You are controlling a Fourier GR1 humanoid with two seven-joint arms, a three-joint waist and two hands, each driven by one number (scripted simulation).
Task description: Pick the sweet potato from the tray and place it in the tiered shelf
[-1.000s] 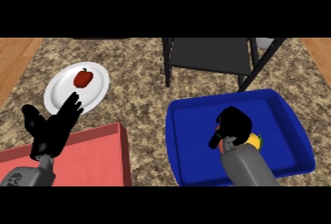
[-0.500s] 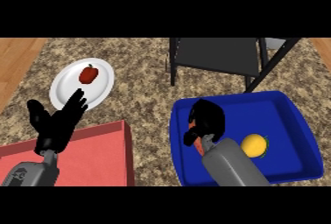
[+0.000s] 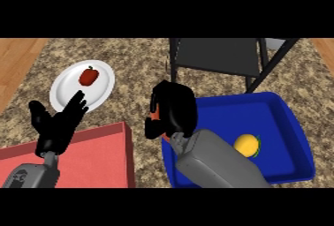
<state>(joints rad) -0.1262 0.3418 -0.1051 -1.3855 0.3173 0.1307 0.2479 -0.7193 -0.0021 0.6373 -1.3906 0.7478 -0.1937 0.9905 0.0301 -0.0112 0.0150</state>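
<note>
My right hand (image 3: 173, 105) is curled round the orange sweet potato (image 3: 155, 116); only a sliver of it shows at the hand's left edge. The hand hangs above the left rim of the blue tray (image 3: 290, 121), just below the front of the dark grey tiered shelf (image 3: 218, 55) at the top of the head view. At the lower left my left hand (image 3: 58, 122) rests open with its fingers up, over the edge of a red box.
A yellow fruit (image 3: 246, 144) lies in the blue tray. A white plate (image 3: 65, 90) with a red fruit (image 3: 89, 77) sits at the upper left. The red box (image 3: 98, 154) covers the lower left. The shelf's black leg (image 3: 271, 66) slants down towards the tray.
My right hand has risen out of the blue tray and moved left and towards the shelf with the sweet potato, uncovering the yellow fruit. The left hand has stayed put.
</note>
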